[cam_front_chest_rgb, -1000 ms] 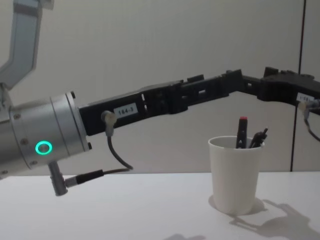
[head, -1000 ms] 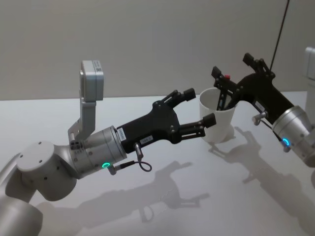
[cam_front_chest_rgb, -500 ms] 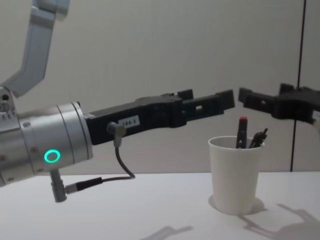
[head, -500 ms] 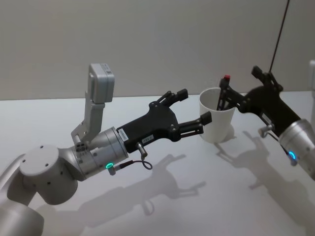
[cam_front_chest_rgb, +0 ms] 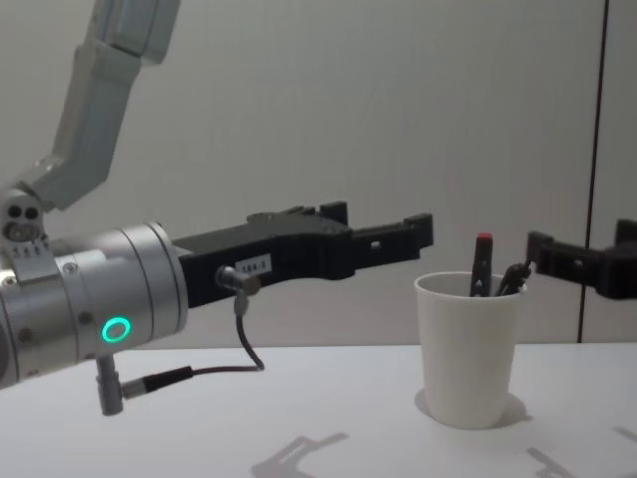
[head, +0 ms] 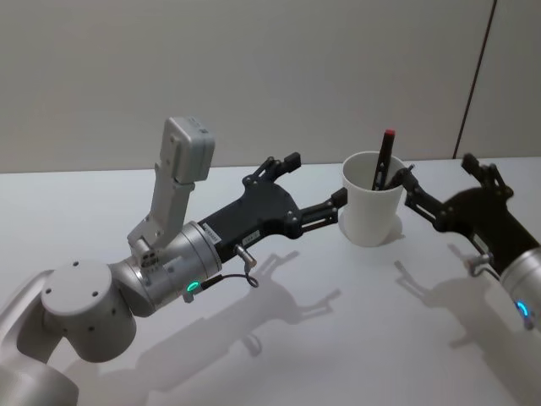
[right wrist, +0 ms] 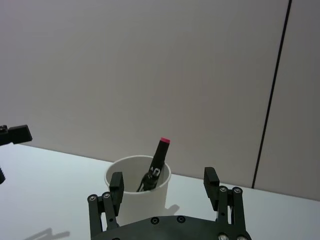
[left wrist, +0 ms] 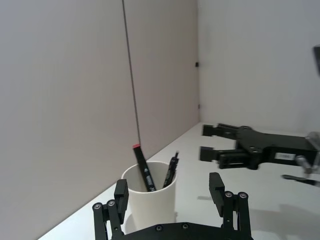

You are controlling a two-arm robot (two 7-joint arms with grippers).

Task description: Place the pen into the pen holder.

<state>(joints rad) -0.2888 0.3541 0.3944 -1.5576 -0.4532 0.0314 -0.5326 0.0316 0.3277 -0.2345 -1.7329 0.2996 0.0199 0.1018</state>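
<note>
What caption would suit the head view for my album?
Two open grippers, left and right, flank a white paper cup holding a red-capped pen.

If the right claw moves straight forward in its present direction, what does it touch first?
Probably the pen holder: in the right wrist view it stands left of centre, partly behind the left finger of the right claw, two pens standing inside. How far ahead is unclear.
</note>
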